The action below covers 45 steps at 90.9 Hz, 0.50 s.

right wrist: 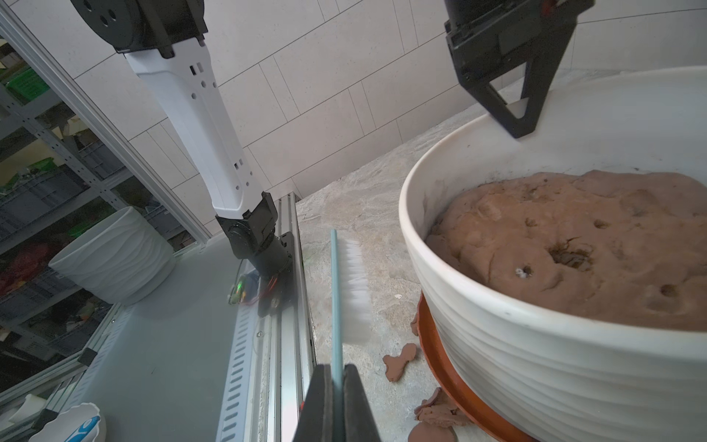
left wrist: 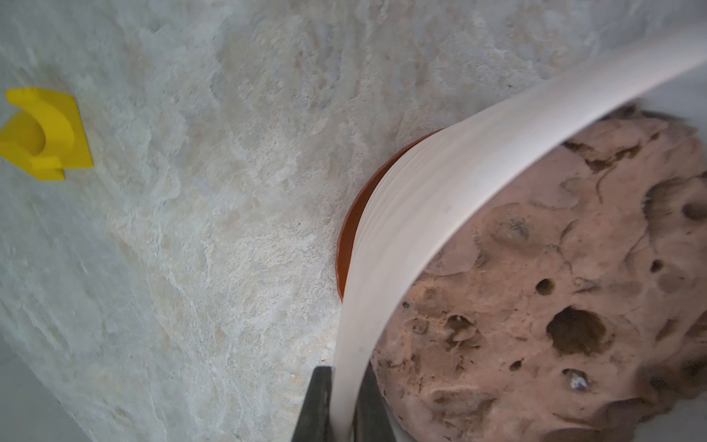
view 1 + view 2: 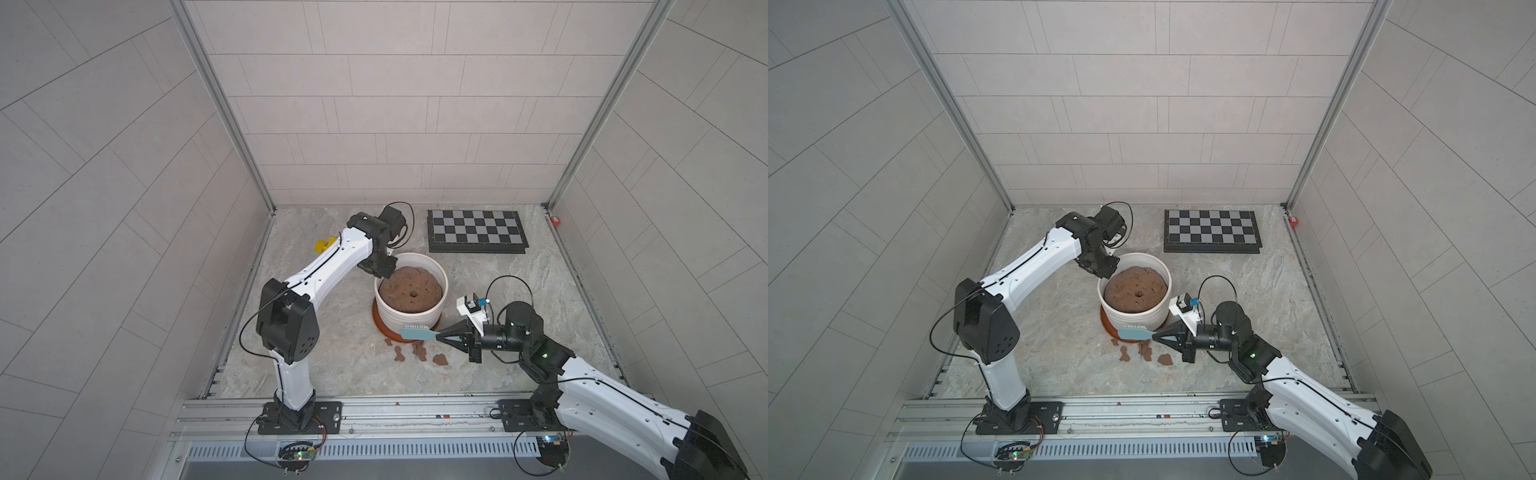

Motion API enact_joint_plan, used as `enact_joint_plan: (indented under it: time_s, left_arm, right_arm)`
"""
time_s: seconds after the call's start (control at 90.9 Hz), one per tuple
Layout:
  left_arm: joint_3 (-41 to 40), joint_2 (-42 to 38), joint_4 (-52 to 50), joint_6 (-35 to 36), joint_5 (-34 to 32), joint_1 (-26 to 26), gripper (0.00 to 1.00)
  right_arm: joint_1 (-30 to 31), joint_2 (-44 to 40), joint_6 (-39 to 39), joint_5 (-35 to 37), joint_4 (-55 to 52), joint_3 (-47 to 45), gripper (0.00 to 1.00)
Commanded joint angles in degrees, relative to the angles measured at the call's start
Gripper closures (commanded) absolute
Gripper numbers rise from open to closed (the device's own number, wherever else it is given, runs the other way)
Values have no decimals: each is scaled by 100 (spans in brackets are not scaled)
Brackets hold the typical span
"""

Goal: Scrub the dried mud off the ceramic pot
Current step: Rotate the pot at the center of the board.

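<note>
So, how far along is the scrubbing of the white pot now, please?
Mostly done, it seems. Done: dried mud flakes lie on the table beside the saucer, and the pot looks clean on its visible side. In hand: the left end effector clamps the pot's rim; the right end effector holds the brush, bristles facing the pot. Left: checking the sides hidden from view.

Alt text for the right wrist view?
The right gripper holds a blue brush by its handle, white bristles facing the ribbed white ceramic pot beside it. The left gripper clamps the pot's far rim; dried mud flakes lie beside the orange saucer.
</note>
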Motion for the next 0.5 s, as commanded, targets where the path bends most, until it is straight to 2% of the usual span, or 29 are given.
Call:
enact_joint_plan:
  time_s: [0.0,0.176,0.407,0.484]
  left_arm:
    - [153,290,-272,1444,337,99,99]
    - [676,649,-533,1983,417,267,94]
    - [977,872,-432,2273,483,383,92]
    - [1251,985,-545,2295,670,387,89]
  right_arm:
    - [-29,-21,-49,-22,-11,88,100]
    - [-51,85,-39,-19,86,90,100]
    - [-86,51,-12,-6,122,83,100]
    - [-95,45,24,0,192,62,100]
